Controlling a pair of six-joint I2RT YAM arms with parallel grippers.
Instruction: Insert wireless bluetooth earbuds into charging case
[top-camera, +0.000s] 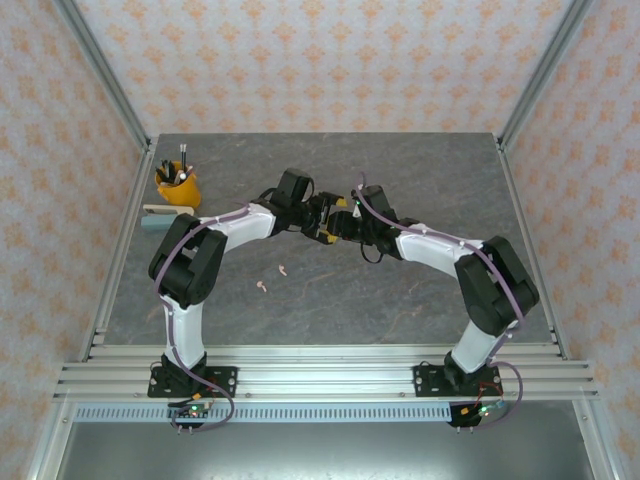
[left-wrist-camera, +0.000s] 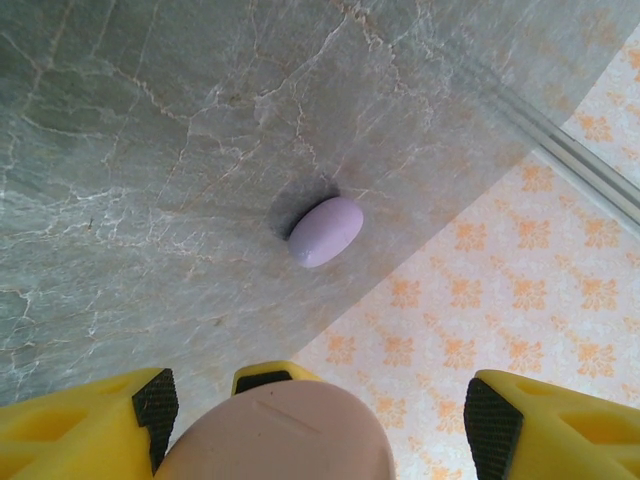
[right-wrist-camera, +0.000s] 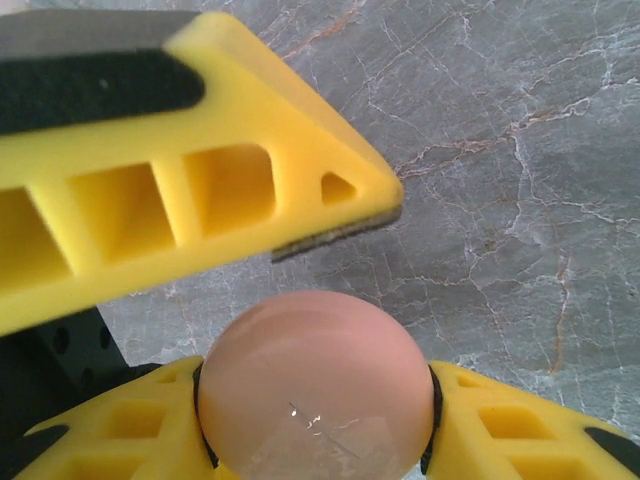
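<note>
From above, the left arm (top-camera: 235, 228) and the right arm (top-camera: 440, 250) bend in and meet over the middle of the grey marble table (top-camera: 420, 180). Their black wrists crowd the spot, so the overhead camera tells me nothing about what sits between the fingers. What it does give me is two pale pink earbuds (top-camera: 283, 269) lying loose on the stone, close to each other, on the near side of the left arm and well apart from where the arms meet. Off at the far left corner there's an orange cup (top-camera: 177, 187) with pens (top-camera: 183, 160) standing in it, and a pale flat block (top-camera: 160, 215) just beside it. The right wrist camera makes the grip plain: the right gripper (right-wrist-camera: 315, 415) has a smooth, round pink case (right-wrist-camera: 315, 360) pinched between its two yellow fingers, pads pressed to either side, marble showing behind it. Slanting over it is one yellow finger (right-wrist-camera: 200, 190) of the left gripper (left-wrist-camera: 322, 405), close to the case but with a sliver of table showing between them. On the left wrist camera that gripper stands spread wide — the pink case sits between its fingers, close by one pad, with a clear gap to the other. Farther out, the same camera picks up a lilac case (left-wrist-camera: 325, 231) — an oval, closed, lying by itself on the marble, with the table's edge and the orange-patterned wall (left-wrist-camera: 520, 300) beyond it.
</note>
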